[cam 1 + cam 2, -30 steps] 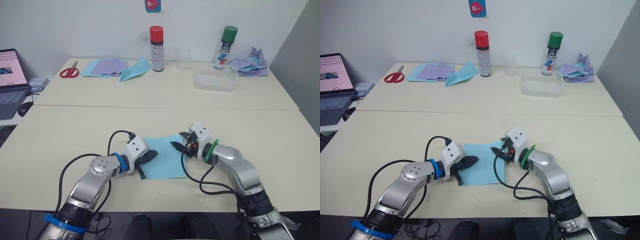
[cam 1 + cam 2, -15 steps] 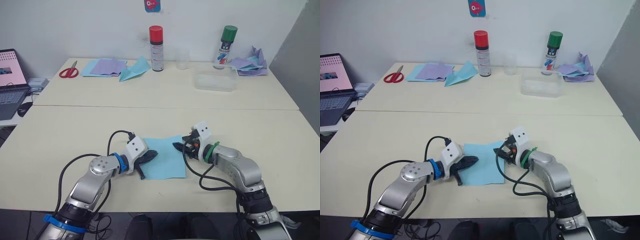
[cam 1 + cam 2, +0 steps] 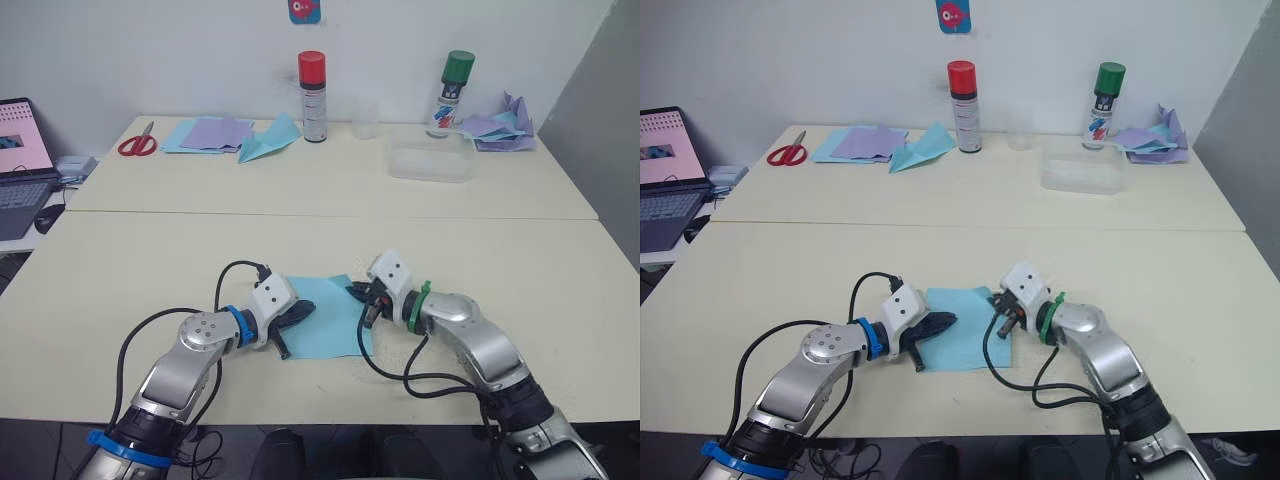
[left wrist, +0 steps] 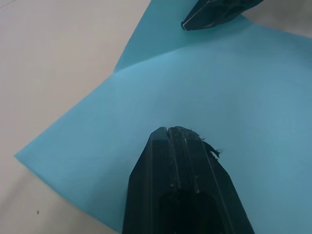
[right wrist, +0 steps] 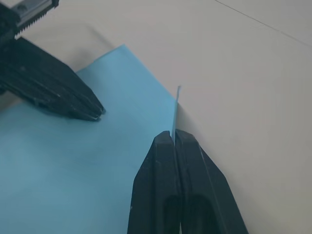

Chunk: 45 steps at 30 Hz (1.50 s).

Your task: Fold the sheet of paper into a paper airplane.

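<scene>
Since a second ago my right gripper (image 3: 364, 304) has slid left, pinched shut on the sheet of paper's (image 3: 325, 318) right edge. Left gripper (image 3: 300, 311), closed, presses its left side, low centre on the counter (image 3: 150, 270).

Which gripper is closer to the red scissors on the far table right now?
Left. The left gripper rests on the sheet of paper's left side, the side where the red scissors lie; the right gripper pinches the sheet's opposite edge, farther away.
</scene>
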Tool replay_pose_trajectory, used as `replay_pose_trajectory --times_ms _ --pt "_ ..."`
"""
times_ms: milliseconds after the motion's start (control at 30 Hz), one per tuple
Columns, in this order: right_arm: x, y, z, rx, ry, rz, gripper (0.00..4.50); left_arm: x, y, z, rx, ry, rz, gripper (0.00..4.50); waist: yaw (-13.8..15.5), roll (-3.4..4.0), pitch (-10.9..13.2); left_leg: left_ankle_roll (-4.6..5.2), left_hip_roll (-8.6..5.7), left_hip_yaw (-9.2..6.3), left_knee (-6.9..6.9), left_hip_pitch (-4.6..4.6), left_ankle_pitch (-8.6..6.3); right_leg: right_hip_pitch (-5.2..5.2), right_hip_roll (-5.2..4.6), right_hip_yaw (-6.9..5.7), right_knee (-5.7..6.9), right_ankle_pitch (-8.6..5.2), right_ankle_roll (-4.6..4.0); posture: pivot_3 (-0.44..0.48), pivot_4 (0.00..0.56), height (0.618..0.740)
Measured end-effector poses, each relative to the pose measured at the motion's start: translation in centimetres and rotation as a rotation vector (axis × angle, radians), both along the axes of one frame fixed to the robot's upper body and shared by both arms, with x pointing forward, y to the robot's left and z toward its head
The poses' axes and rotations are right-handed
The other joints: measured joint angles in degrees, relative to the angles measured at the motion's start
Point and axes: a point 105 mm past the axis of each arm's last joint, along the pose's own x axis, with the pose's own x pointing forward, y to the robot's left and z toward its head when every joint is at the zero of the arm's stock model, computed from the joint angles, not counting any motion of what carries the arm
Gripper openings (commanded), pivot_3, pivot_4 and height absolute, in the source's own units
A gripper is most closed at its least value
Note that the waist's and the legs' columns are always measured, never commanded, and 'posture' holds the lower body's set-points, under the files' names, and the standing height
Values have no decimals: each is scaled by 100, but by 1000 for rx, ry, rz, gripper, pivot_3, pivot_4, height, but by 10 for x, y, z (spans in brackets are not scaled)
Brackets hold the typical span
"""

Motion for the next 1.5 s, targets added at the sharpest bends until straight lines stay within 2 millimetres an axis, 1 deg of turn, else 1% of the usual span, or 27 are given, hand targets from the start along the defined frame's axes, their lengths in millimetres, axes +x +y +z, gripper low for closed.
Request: replay_pose_trajectory --times_ms 400,800,967,1167,1500 --pt "-2 7 -13 -178 -118 126 18 1 1 0 2 0 0 0 1 0 0 0 0 0 0 2 0 1 0 0 1 0 0 0 150 740" --pt "-4 7 -15 -202 -118 160 18 6 4 3 9 1 -7 0 1 0 0 0 1 0 -1 2 0 1 0 -1 1 -1 -1 0 150 740" --pt "-3 10 -16 -210 -120 167 18 9 7 7 -20 20 -8 0 1 0 0 0 2 0 -2 1 0 -1 2 -2 1 -1 -1 0 150 740" --pt "-2 12 -17 -227 -124 176 18 19 14 9 -25 32 24 0 -19 0 0 0 3 0 -2 2 0 -2 4 -1 2 -1 -1 0 150 740" --pt "1 16 -18 -227 -95 157 18 30 16 11 -25 36 39 0 -29 -1 0 0 6 -1 -3 28 0 12 6 0 10 1 -1 0 150 740"
